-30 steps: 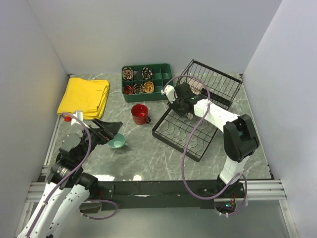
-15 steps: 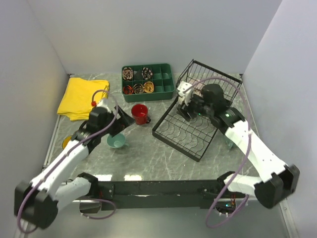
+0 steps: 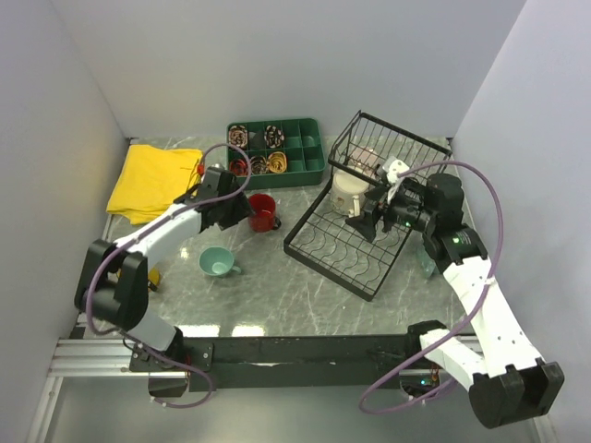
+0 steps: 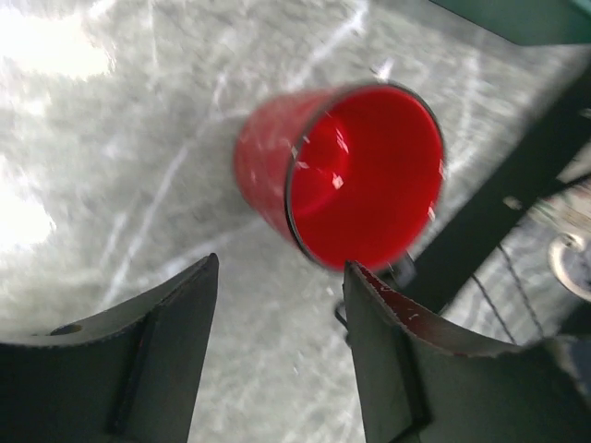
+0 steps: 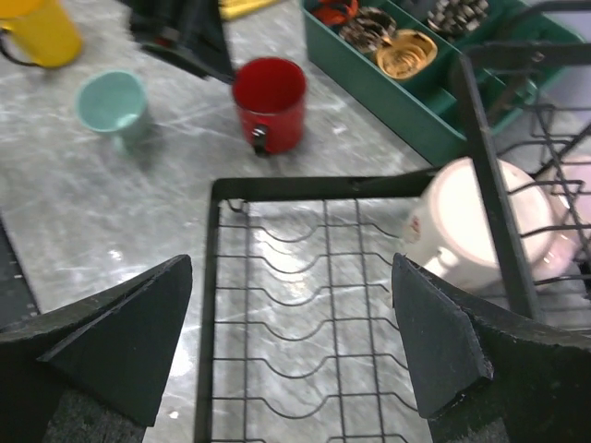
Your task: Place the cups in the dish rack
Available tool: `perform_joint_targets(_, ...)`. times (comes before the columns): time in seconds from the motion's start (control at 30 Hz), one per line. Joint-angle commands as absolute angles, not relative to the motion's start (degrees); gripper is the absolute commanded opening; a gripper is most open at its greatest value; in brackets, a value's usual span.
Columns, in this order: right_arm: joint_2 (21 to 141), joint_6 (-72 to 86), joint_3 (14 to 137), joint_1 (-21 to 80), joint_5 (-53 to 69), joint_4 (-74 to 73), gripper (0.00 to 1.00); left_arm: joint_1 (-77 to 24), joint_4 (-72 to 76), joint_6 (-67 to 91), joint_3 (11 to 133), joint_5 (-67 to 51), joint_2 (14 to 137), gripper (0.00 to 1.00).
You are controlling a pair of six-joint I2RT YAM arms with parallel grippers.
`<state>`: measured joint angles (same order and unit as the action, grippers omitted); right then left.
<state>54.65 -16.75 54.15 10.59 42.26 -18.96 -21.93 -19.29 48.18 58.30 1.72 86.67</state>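
Backed off from the cream mug [image 3: 348, 192], the right gripper [image 3: 365, 221] now hangs over the flat base of the dish rack [image 3: 342, 256]. Half a second ago it was up against that mug. Its fingers are spread wide and hold nothing, and the mug stands base-up in the rack's far left corner, so that cup looks delivered. Meanwhile the left arm has swung out from the small teal cup [image 3: 217, 262] to the red mug [image 3: 261, 211]. The left gripper [image 4: 277, 279] is only partly open, closing and empty, and the red mug lies just ahead of the gap, not yet between the fingers. My guess is red is the next pick.

Counting cups:
- Two are in the rack: the cream one and a pinkish one [image 5: 572, 208] behind the wires of the raised back tier.
- Three stand on the table [image 3: 277, 295]: the red, the small teal and a yellow mug [image 5: 37, 32], all left of the rack.
- A pale teal shape [image 3: 426, 268] just right of the rack may be the sixth, but the right arm mostly hides it.

Beyond these there is one green tray [image 3: 309, 175] and one yellow cloth [image 3: 157, 180].
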Motion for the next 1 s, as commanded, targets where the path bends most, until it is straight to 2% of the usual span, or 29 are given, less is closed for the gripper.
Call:
perform_joint_targets(0.0,52.38,-14.41,52.47,9.58,47.28,-14.15,0.94,-21.88,-21.09,44.74,64.23,5.89,91.30,0.60)
perform_joint_targets(0.27,51.42,-13.80,51.06,9.32,49.92,-13.18,0.95,-21.97,-21.71,42.54,67.94,5.01,98.26,0.46)
perform_joint_targets(0.3,51.50,-13.89,51.33,9.23,50.01,-13.53,0.95,-21.97,-21.62,42.54,68.11,4.75,98.96,0.40)
perform_joint_targets(0.47,53.08,-15.11,52.91,9.23,51.59,-15.99,0.95,-21.97,-19.52,41.93,67.33,4.31,98.00,0.26)
perform_joint_targets(0.6,56.85,-18.27,58.77,10.19,53.61,-24.22,0.95,-21.71,-16.54,40.96,64.96,3.96,94.94,0.02)
perform_joint_targets(0.8,64.86,-24.52,69.15,17.04,52.30,-37.77,0.95,-17.50,-7.84,42.36,56.26,0.53,81.50,0.01)
perform_joint_targets(0.97,72.41,-20.58,75.57,24.77,55.09,-40.16,0.95,-16.61,5.43,42.89,48.89,-4.74,65.96,0.01)
